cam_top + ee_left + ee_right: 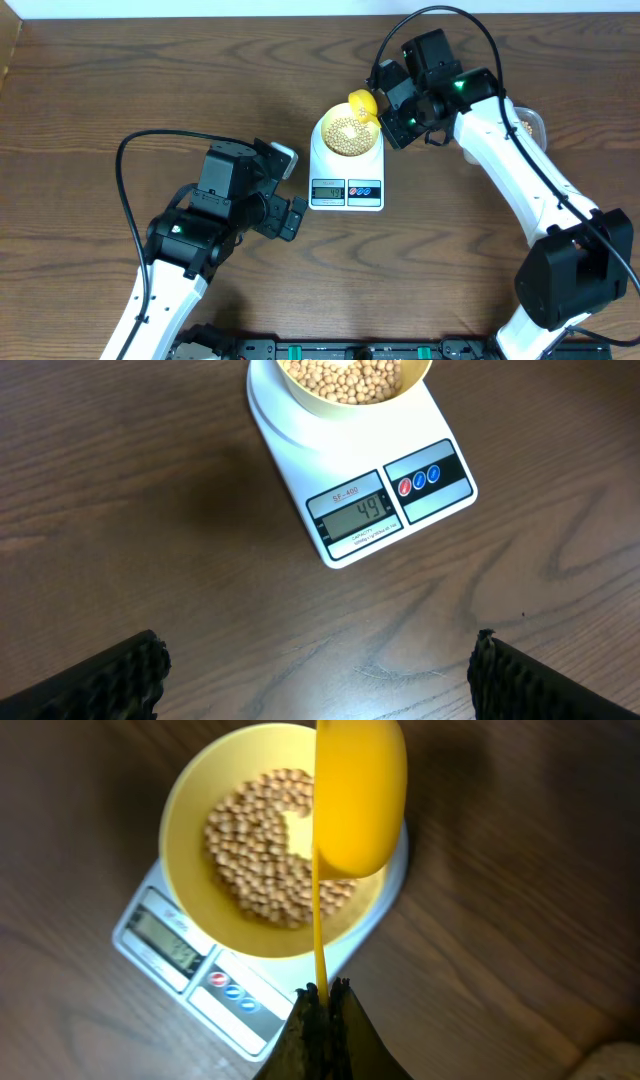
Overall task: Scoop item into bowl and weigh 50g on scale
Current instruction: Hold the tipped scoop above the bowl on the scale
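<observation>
Right gripper (322, 995) pinches the scoop (360, 800), tilted over the bowl (190, 810) of beans (245, 850) on the scale (300, 450); it looks nearly there, so trickle singly. Left gripper (320, 670) spread.

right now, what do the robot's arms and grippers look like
Left arm and right arm: white links, black joint housings, a green light on each, a looping black cable. Left gripper and right gripper are black; the left one's fingers are ribbed.

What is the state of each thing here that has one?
scale: switched on, display shows 49
bowl: on the scale, partly filled with beans
scoop: tipped over the bowl, handle gripped
right gripper: shut on the scoop handle
left gripper: open, holding nothing
</observation>
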`<control>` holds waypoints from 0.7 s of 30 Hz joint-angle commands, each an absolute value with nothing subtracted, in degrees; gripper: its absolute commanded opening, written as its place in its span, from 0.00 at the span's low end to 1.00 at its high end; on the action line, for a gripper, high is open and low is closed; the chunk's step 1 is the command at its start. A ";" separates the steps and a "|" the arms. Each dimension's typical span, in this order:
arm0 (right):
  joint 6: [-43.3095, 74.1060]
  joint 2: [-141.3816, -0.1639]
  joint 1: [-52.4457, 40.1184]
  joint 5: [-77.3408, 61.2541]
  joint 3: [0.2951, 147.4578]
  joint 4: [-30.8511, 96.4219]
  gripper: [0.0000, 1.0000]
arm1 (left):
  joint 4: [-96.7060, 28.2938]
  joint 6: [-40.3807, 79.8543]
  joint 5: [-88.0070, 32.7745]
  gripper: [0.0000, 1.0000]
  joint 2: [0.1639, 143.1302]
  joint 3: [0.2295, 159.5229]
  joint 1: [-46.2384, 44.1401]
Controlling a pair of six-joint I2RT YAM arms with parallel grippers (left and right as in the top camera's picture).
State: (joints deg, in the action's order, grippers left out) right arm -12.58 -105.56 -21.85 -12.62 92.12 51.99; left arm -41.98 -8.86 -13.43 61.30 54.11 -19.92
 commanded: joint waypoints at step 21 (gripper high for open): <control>-14.22 -103.81 -24.73 -11.73 92.62 51.09 0.01 | -41.98 -8.99 -13.89 0.98 61.36 54.24 -19.68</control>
